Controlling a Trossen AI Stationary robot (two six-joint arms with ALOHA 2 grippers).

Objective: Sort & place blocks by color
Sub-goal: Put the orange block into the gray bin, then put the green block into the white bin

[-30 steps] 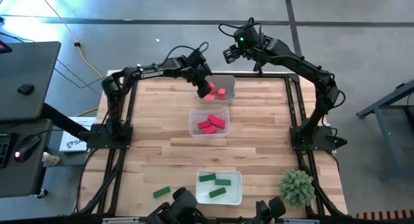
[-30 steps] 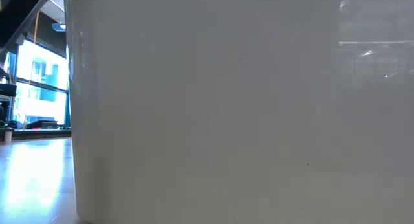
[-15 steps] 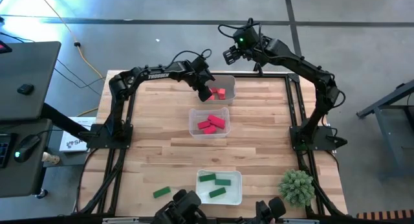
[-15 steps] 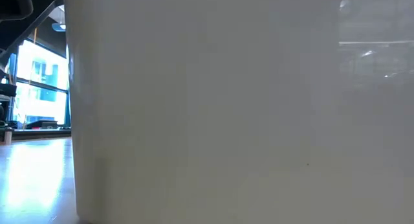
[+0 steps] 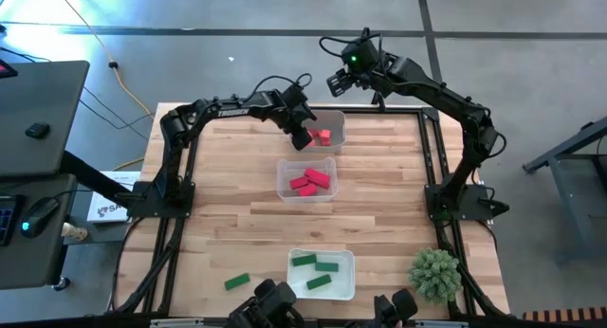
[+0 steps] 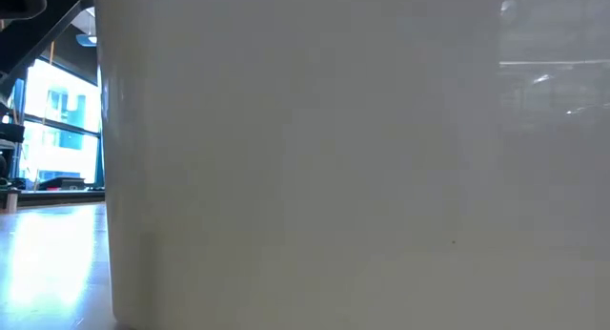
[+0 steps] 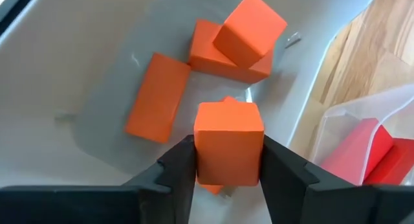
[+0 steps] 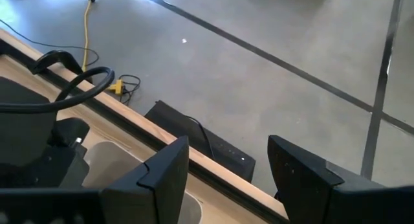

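My left hand (image 7: 228,160) is closed tight on an orange block (image 7: 228,149), and I hold it over the orange tray (image 5: 334,122) near the top middle of the high view. A second ago this hand was a bit higher over that tray; since then it has come down a little, and in the last half second it barely moved. The block has not left my fingers (image 7: 173,169). So I think I am lined up and letting go comes next, but that drop is not done yet.

My right hand (image 8: 228,164) hangs off the desk (image 5: 379,224) at the top of the high view, past the far edge. Its fingers are spread apart and hold nothing. It has stayed put.

Now I count. In the orange tray I see three blocks lying down, plus a bit of one under the block I hold, so four or five in all. The middle tray (image 5: 305,164) has red blocks (image 5: 309,182); I make out about three, but they lie close together. The tray (image 5: 321,256) at the bottom middle has three green blocks (image 5: 303,260). One more green block (image 5: 237,282) lies alone on the desk at the lower left, so it needs sorting too
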